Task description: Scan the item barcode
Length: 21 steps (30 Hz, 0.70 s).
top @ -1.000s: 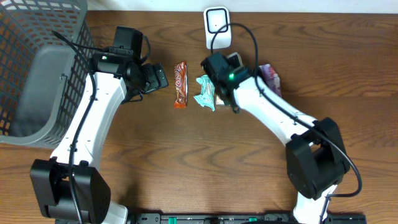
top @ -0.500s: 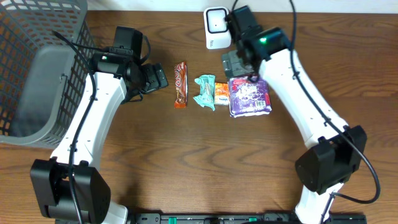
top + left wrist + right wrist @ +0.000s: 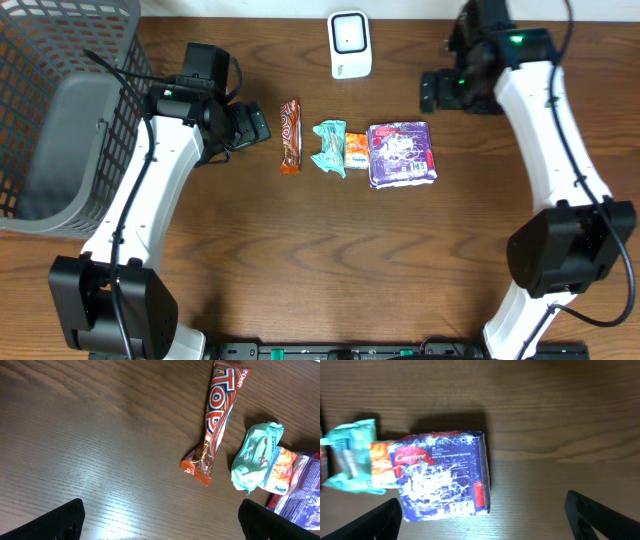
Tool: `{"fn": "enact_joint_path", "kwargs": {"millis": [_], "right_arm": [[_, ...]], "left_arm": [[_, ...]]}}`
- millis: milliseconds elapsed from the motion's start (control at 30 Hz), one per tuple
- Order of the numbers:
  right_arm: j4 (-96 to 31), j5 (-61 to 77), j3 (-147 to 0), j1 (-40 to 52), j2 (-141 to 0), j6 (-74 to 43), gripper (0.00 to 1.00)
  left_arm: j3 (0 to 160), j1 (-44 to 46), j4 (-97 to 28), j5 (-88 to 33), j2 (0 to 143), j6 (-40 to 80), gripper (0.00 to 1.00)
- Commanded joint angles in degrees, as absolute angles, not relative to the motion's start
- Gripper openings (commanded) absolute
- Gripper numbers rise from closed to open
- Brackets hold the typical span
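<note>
Four items lie in a row at mid-table: a red-brown candy bar (image 3: 290,136), a teal packet (image 3: 330,148), a small orange packet (image 3: 355,150) and a purple Carefree pack (image 3: 401,155). The white scanner (image 3: 349,44) stands at the back edge. My left gripper (image 3: 255,127) hovers open just left of the candy bar (image 3: 218,415), with nothing between its fingers (image 3: 60,522). My right gripper (image 3: 432,92) is open and empty, up and to the right of the purple pack (image 3: 440,477), which shows between its fingers (image 3: 605,517).
A grey mesh basket (image 3: 60,110) fills the far left of the table. The teal packet (image 3: 350,455) and orange packet (image 3: 381,462) touch each other beside the purple pack. Bare wood stretches across the front half of the table.
My right arm has swung from above the teal packet to the back right, uncovering the purple pack. The left arm and the items have stayed put.
</note>
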<state>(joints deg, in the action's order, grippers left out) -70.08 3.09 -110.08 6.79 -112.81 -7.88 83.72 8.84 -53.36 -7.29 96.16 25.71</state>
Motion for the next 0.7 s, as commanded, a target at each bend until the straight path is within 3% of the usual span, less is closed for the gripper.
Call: {"fn": "enact_joint_path", "kwargs": {"millis": [0,200,367,667], "right_arm": [[-70.2,12.6,-108.7,3.2,-112.7,-3.5,0.99],[-65.9,14.3,-102.6,-1.3,-113.2,-2.5,0.99],[-58.5,28.6,-92.6,-5.9,-113.6,-0.7,0.99],[-48.0,38.8,-82.1,-8.3,-113.6,-0.6,0.93]], "left_arm": [[84.2,8.8,-53.5,-6.6,96.2,25.8,0.98],[84.2,8.8,-53.5,-6.6,96.2,25.8,0.98],[84.2,8.8,-53.5,-6.6,96.2,25.8,0.98],[84.2,8.8,-53.5,-6.6,96.2,25.8,0.98]]}}
